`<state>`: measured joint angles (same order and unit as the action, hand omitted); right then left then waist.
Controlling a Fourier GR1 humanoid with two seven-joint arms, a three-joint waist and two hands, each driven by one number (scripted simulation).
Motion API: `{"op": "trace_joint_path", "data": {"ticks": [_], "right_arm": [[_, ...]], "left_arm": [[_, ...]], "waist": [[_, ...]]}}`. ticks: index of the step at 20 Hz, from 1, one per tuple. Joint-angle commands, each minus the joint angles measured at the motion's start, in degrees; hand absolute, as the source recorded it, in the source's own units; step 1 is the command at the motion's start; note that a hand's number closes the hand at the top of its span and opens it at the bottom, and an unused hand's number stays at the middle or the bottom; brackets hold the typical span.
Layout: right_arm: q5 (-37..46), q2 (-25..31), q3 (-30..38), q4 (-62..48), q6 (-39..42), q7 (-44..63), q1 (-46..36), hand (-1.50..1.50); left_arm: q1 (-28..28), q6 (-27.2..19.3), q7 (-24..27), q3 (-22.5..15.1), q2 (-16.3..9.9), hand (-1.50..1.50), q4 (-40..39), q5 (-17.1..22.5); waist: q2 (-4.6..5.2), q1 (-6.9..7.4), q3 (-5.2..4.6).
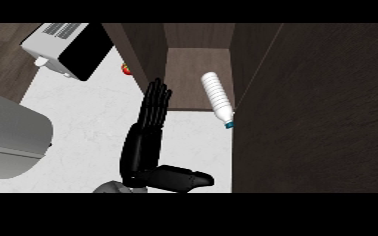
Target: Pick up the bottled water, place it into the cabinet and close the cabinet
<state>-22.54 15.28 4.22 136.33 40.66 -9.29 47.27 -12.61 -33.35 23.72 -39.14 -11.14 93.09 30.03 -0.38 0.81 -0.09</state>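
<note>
While the left robot hand (153, 111) is held open with fingers straight toward 12 o'clock, the bottled water (217, 98) lies at its 2 o'clock, near but apart, half on the cabinet shelf (184, 60), its cap end over the worktop (88, 115). Its long axis runs 11-to-5, cap at 5, just beside the cabinet door (310, 110); open room remains at 9 o'clock. No right robot hand is shown.

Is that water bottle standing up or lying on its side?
Lying on its side. The bottle stretches along the cabinet floor beside the right wall, its blue cap pointing out over the front edge.
</note>
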Motion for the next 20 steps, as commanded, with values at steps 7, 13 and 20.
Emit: {"op": "trace_joint_path", "data": {"ticks": [7,13,20], "right_arm": [[9.87,-0.27,-15.76,12.54,-2.04,10.62,-0.31,1.5],[13.91,-1.12,-23.73,13.77,-3.37,12.92,-3.08,1.5],[20.16,-3.15,-34.71,14.91,-7.31,18.17,-7.68,1.5]], "left_arm": [[12.01,1.78,2.43,1.25,-7.26,-1.5,10.51,0.03],[17.32,1.99,3.44,1.82,-10.74,-1.5,16.46,0.01],[23.23,4.64,6.05,5.62,-13.86,-1.5,18.71,2.61]], "waist": [[0.1,-0.44,-0.08],[-0.34,-0.47,-0.19],[-0.45,-0.61,-0.38]]}}
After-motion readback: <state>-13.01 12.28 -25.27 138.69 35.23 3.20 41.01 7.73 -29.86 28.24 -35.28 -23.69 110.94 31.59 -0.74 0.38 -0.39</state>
